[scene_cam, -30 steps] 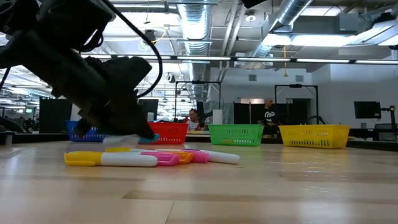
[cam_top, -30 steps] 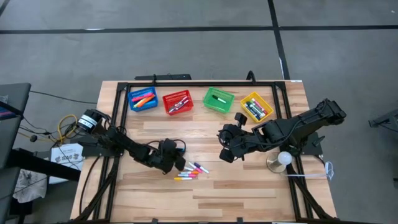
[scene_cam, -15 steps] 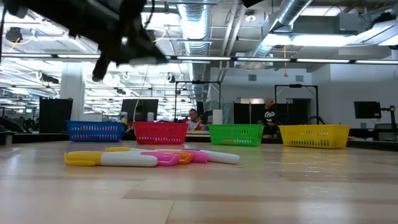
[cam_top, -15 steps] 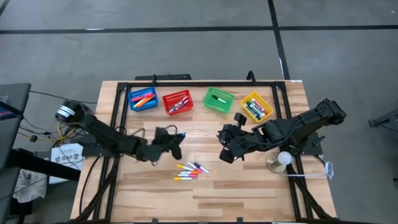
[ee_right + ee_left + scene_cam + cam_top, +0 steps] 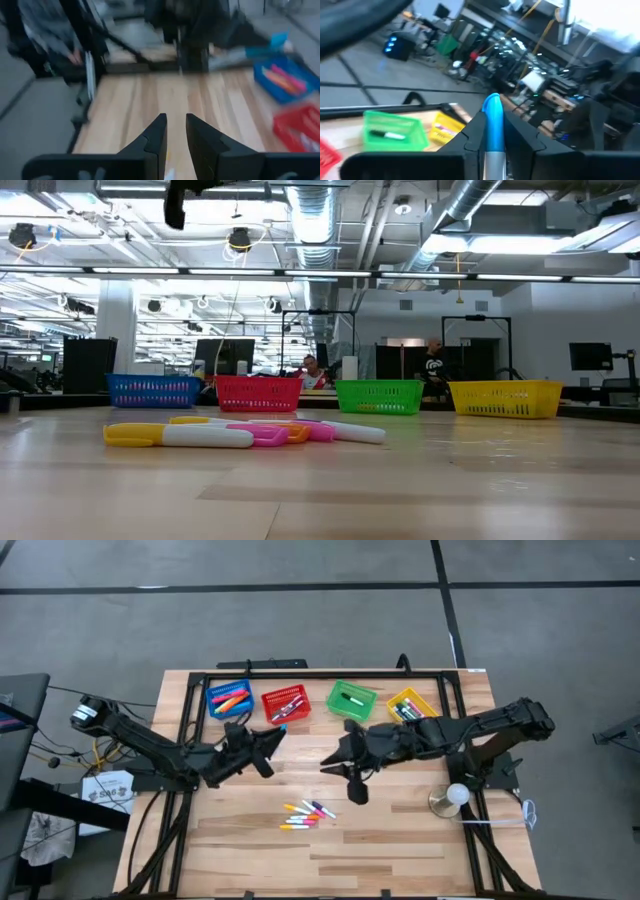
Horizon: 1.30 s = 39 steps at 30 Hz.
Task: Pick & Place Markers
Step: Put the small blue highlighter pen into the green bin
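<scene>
Since a second ago, left gripper (image 5: 278, 730) lifted off the markers (image 5: 308, 813) to the red basket (image 5: 285, 704), jaws clamping a blue-capped marker (image 5: 493, 125). Right gripper (image 5: 338, 762) empty, fingers narrow. We count four baskets; loose markers overlap, roughly six.

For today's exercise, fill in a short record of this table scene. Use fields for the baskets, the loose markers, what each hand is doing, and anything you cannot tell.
Baskets: blue basket, red basket, green basket, yellow basket, in a row along the table's far edge
Loose markers: small cluster lying on the wood
Left hand: shut on a blue-capped marker, raised near the red basket
Right hand: fingers nearly closed, nothing between them, above the table near the cluster
Cannot tell: exact count of markers in the cluster
</scene>
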### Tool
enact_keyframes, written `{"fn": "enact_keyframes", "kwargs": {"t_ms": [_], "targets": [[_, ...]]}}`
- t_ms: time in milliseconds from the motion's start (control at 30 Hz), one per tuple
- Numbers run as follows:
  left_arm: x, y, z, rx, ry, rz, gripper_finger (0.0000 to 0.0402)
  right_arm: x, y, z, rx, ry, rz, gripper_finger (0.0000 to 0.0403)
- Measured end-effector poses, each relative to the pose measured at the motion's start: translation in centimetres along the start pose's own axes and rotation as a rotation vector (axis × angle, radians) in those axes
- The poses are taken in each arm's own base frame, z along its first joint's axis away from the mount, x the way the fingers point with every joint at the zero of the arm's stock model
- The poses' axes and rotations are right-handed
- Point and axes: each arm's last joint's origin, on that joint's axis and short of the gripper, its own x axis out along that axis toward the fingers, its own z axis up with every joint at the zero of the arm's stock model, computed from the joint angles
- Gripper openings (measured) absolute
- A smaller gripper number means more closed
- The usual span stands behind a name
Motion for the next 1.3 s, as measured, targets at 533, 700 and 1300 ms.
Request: {"fn": "enact_keyframes", "kwargs": {"t_ms": [533, 700, 1300], "targets": [[0.1, -0.9, -0.2, -0.012, 0.013, -0.168, 0.0054, 7.7, -2.9, -0.9, 0.08, -0.101, 0.209, 0.0149], [0.2, -1.0, -0.4, -0.011, 0.021, -0.189, 0.0055, 7.7, -3.8, -0.5, 0.099, -0.14, 0.179, 0.0174], [0.2, -0.9, -0.2, -0.016, 0.016, -0.195, 0.0056, 7.5, -6.3, 0.2, 0.17, -0.212, 0.13, 0.0144]]}}
